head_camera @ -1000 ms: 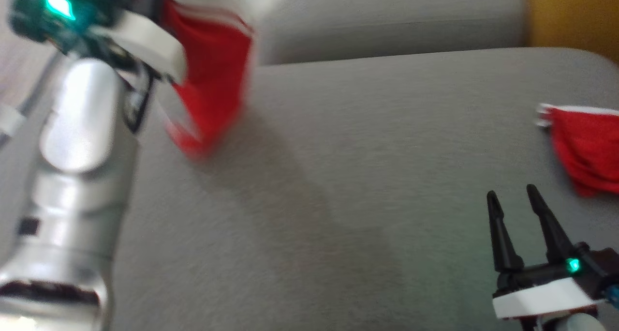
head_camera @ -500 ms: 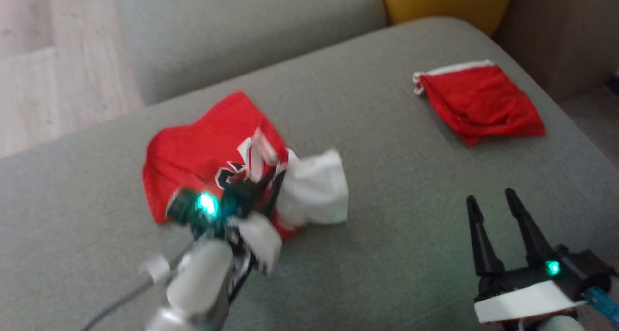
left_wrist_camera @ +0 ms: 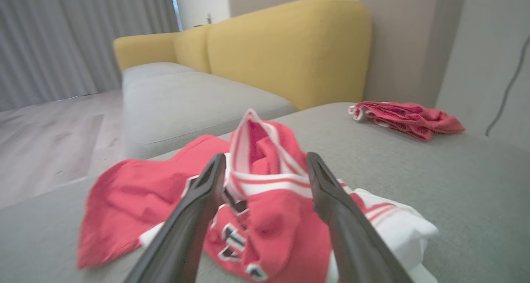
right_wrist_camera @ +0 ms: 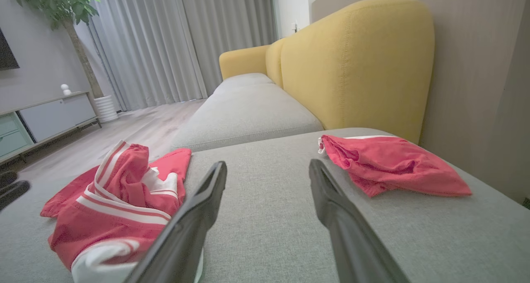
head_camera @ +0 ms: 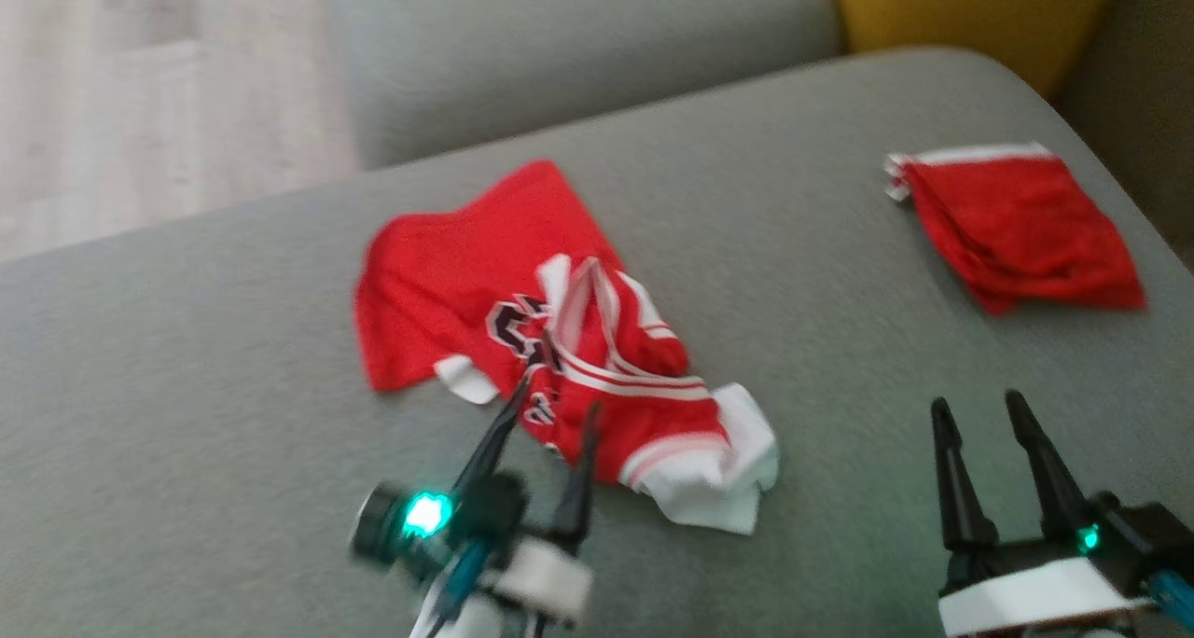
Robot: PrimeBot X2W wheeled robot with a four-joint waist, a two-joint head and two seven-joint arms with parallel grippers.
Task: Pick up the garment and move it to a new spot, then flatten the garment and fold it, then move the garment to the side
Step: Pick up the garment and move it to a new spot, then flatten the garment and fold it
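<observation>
Two red garments lie on the grey sofa seat [head_camera: 187,433]. Near the middle of the head view sprawls a crumpled red jersey [head_camera: 438,274] with white striped trim and dark lettering. Its white-edged end is bunched toward the lower right.

The second red garment [head_camera: 1021,228], folded and edged with a white band, rests at the upper right of the frame, well apart from the jersey.

Rising from the bottom centre, the left gripper [head_camera: 565,384] has its two dark fingers spread apart, with the tips over the jersey's near part. In the left wrist view a raised fold of the jersey stands between the parted fingers; whether either finger touches the cloth cannot be told.

At the lower right, the right gripper [head_camera: 978,401] also has its fingers spread wide and points up the frame over bare cushion.

A yellow backrest [head_camera: 970,4] fills the top right corner, and pale wooden floor [head_camera: 140,106] shows at the upper left.
</observation>
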